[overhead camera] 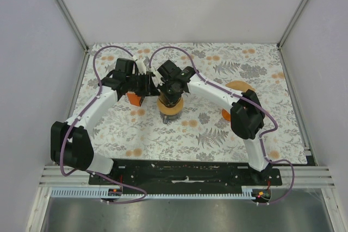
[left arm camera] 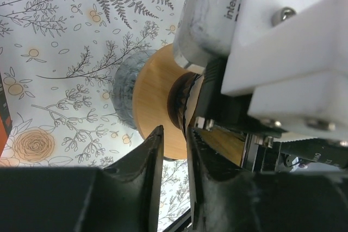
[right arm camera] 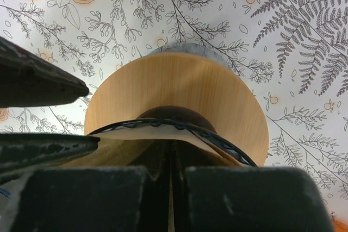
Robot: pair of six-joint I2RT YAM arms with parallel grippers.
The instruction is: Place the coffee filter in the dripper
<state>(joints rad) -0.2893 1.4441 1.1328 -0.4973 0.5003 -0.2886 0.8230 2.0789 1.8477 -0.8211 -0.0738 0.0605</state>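
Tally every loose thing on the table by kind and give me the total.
Dripper: 1
Coffee filter: 1
Orange box: 1
Orange round thing, partly hidden: 1
Glass server: 1
Total: 5

The left arm (overhead camera: 95, 107) rises from its base, well to the left of the dripper (overhead camera: 170, 110). It folds at the wrist so that the left gripper (left arm camera: 175, 132) slants down and points at the dripper from the left. Its two fingers (left arm camera: 155, 153) stand a narrow gap apart, with their tips just beside the dripper's rim. The right arm (overhead camera: 217, 93) bends at its elbow to the right of the dripper and reaches in over it. The right gripper (right arm camera: 169, 170) points down above the dripper, its jaws pressed together on the filter (right arm camera: 128, 148).
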